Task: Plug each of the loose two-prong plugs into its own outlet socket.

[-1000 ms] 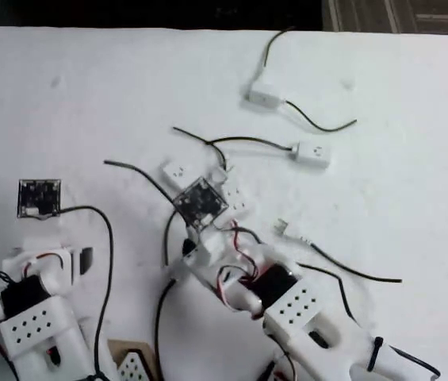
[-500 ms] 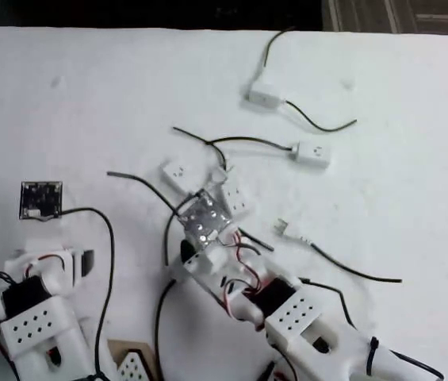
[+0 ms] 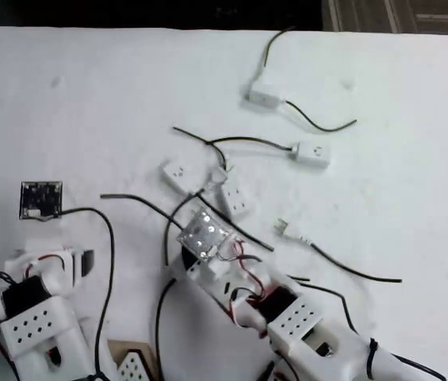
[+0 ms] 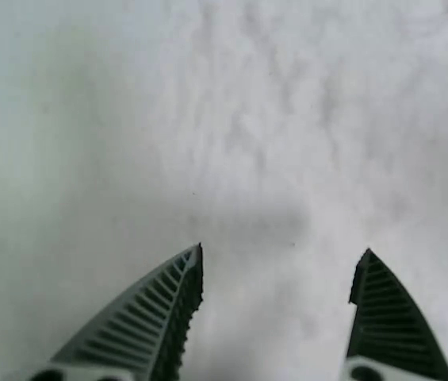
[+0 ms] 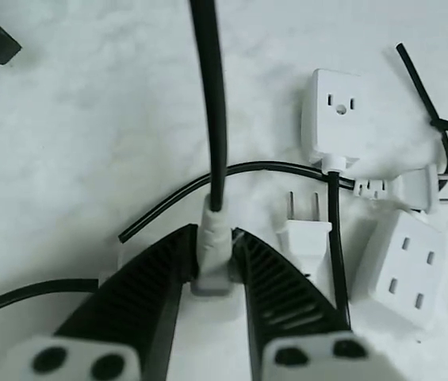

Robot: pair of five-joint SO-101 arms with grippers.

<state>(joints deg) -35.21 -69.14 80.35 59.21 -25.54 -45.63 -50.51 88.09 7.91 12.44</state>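
Squeezed close together, the jaws of the right gripper (image 5: 213, 234), with a white plug (image 5: 210, 266) pinched between them. Straight out past the jaw tips, the plug's black cord (image 5: 210, 103), long and stiff. Just beside one jaw, down on the white table (image 5: 73, 119), a second plug (image 5: 304, 234), loose, with two prongs pointing away from the jaws. A bit farther out on that same side, a white socket (image 5: 402, 266), flat on the table with holes facing up. Ahead of the jaws and still on that side, another socket (image 5: 336, 119), with a thin black wire (image 5: 336, 198) from it running back past the second plug. Between those two sockets, a third little plug (image 5: 418, 186), prongs pointing off to the side, away from the jaws.

In the high view, farther out past those, a far socket (image 3: 312, 153) and a farthest socket (image 3: 263, 97), both well apart from the jaws, each with its own wire. Also one more loose plug (image 3: 283, 228), off to one side of the right arm, apart from the jaws.

Spread wide apart, the jaws of the left gripper (image 4: 281, 254), holding nothing. Under and between them, just bare white table. All plugs and sockets apart from these jaws.
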